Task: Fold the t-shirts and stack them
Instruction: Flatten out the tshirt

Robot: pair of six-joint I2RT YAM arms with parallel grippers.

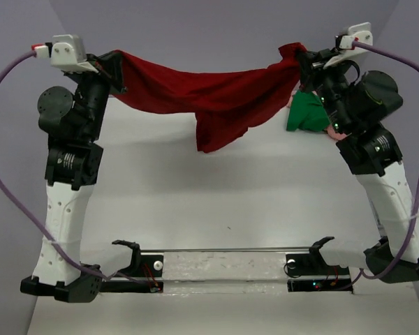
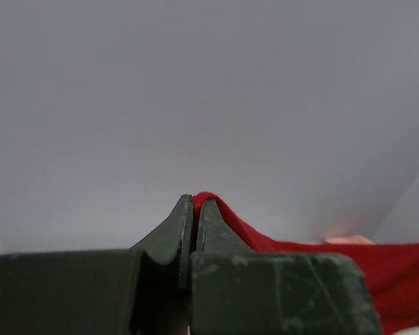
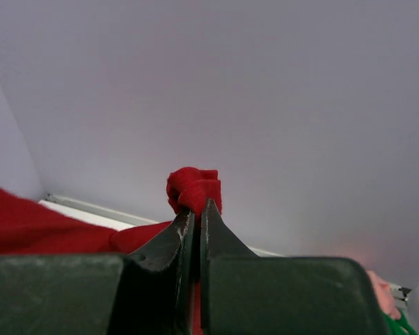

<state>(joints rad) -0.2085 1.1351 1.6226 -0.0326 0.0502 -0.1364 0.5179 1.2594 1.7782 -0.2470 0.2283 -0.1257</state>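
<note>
1. The left gripper (image 2: 195, 201) is shut tight on one edge of the dark red shirt (image 1: 216, 98). A thin bit of red cloth peeks out at the tips of its jaws.
2. The right gripper (image 3: 197, 206) is shut tight on another edge of the same shirt. A small red bunch sticks up just past the tips of its jaws.
3. Both grippers are up high over the table (image 1: 195, 202), and they are far apart from each other.
4. The red shirt hangs between the two pairs of jaws like a hammock. It sags in the middle.
5. A big loose flap of the red shirt drops down about halfway between the jaws. I cannot tell if its low end touches the table.
6. The green shirt (image 1: 307, 112) is a crumpled lump just below the right jaws. The right arm hides part of it.
7. A little bit of the pink shirt (image 3: 380, 293) shows below the right jaws too, right beside the green one. Most of it is hidden.
</note>
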